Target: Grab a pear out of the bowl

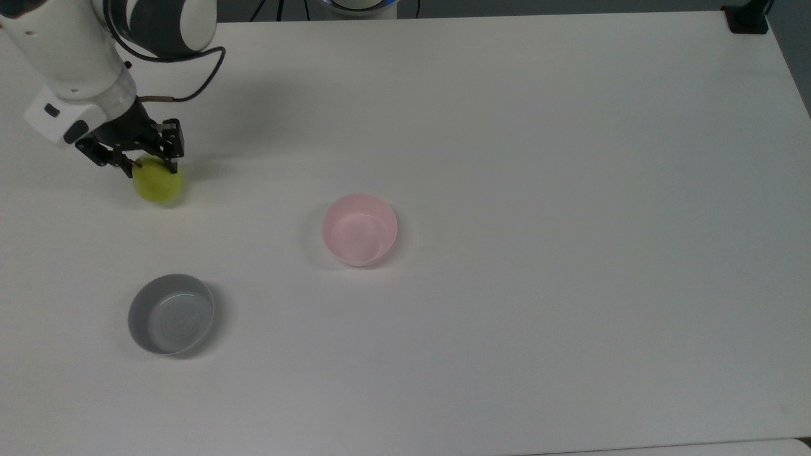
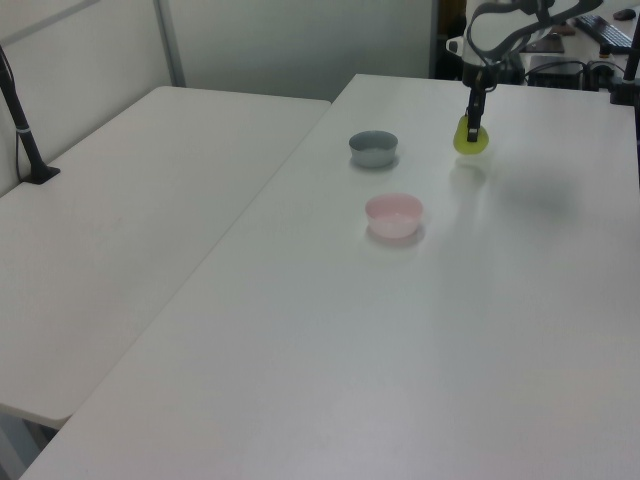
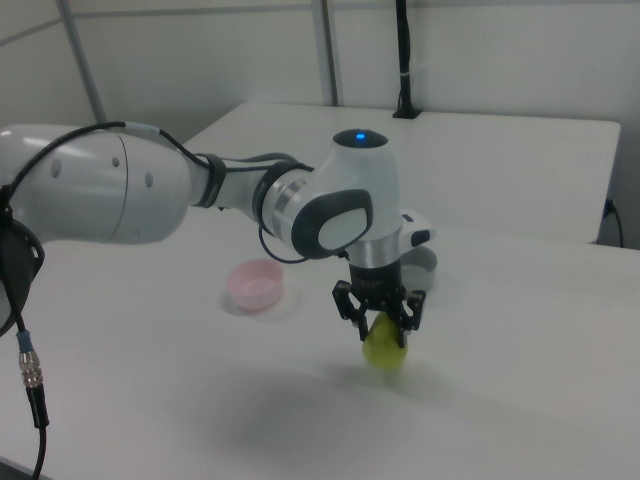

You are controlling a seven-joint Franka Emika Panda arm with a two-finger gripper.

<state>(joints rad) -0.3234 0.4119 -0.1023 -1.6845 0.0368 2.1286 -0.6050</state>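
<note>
The gripper (image 1: 149,166) is clamped on the top of the pear (image 1: 157,182), its black fingers pinching the yellow-green fruit from both sides near the top view's left edge. In the right view the pear (image 3: 382,348) sits at or just above the white table (image 1: 538,158); contact cannot be told. The pink bowl (image 1: 359,228) stands well apart, empty. The grey bowl (image 1: 171,313) lies nearer the top view's lower left.
</note>
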